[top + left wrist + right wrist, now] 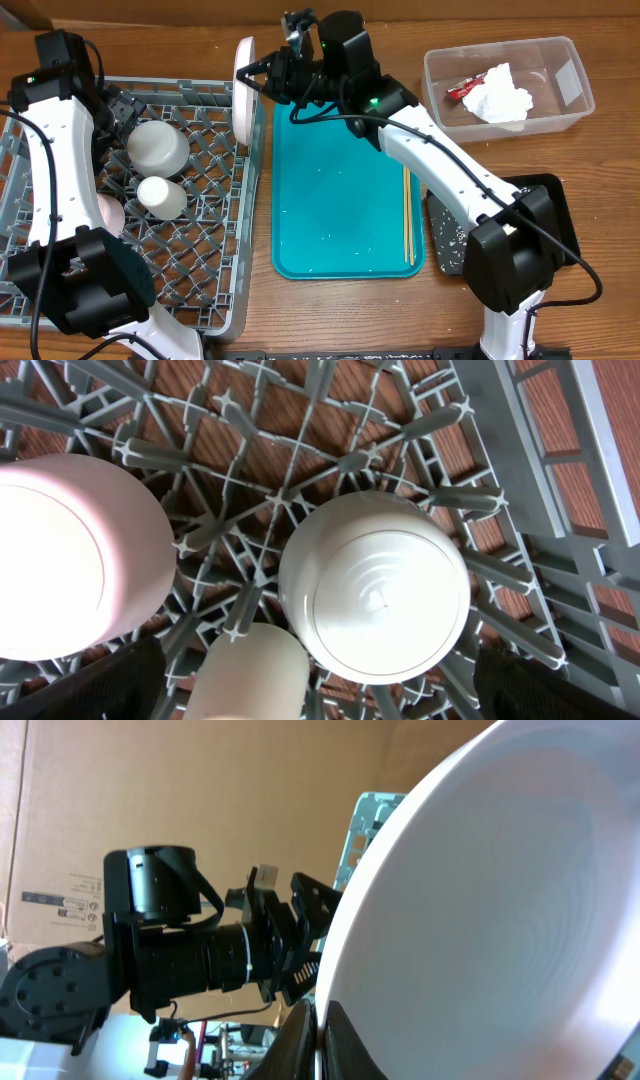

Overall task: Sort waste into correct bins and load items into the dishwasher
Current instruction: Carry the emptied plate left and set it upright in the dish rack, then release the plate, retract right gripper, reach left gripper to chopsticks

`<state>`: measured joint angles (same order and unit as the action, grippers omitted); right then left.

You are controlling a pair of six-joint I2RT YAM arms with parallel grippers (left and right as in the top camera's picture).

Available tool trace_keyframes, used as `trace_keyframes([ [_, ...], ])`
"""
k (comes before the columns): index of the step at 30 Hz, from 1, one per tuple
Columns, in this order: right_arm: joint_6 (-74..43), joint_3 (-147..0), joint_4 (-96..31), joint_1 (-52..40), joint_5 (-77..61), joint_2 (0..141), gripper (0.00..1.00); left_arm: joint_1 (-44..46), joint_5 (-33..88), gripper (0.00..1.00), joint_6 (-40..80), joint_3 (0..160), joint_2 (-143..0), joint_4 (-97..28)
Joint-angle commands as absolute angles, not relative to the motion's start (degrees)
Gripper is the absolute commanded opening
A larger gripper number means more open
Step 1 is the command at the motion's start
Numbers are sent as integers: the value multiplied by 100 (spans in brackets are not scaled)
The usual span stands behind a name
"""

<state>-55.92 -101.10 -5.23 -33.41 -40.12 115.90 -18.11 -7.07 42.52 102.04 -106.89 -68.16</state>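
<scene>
Right fingers [262,74] hold the round white-pink plate [243,92] upright. Lower it slowly into the three o'clock side of the grey plastic grid rack [215,290]. Left fingers [118,105] are wide.

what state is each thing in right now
plate, on edge, gripped, at rack wall
right gripper, shut on plate
left gripper, open, empty, over rack
white bowl, upside down in rack
pink bowl, upside down in rack
cup, in rack
chopsticks, lying on teal tray
napkin, crumpled, in tub
wrapper, in tub
scraps, scattered in black tray
</scene>
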Motion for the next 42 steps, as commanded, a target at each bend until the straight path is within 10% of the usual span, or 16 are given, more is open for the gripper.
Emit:
trace_keyframes([
  [1, -5618, -10250, -499, -3494, -3968, 11592, 4, -1802, -642, 100, 4375, 10324, -10759, -6840],
  [8, -5767, -10250, -521, -3638, -3959, 11900, 6, -1802, -642, 100, 4372, 10324, -10759, -6842],
  [31, -4278, -10259, -1050, -3234, -3129, 11301, 70, -1800, -626, 100, 4344, 10324, -10759, -6949],
  [42, -3356, -10438, -3260, -1894, -1614, 10154, 100, -1503, 2668, 93, 1295, 10326, -10582, -6521],
])
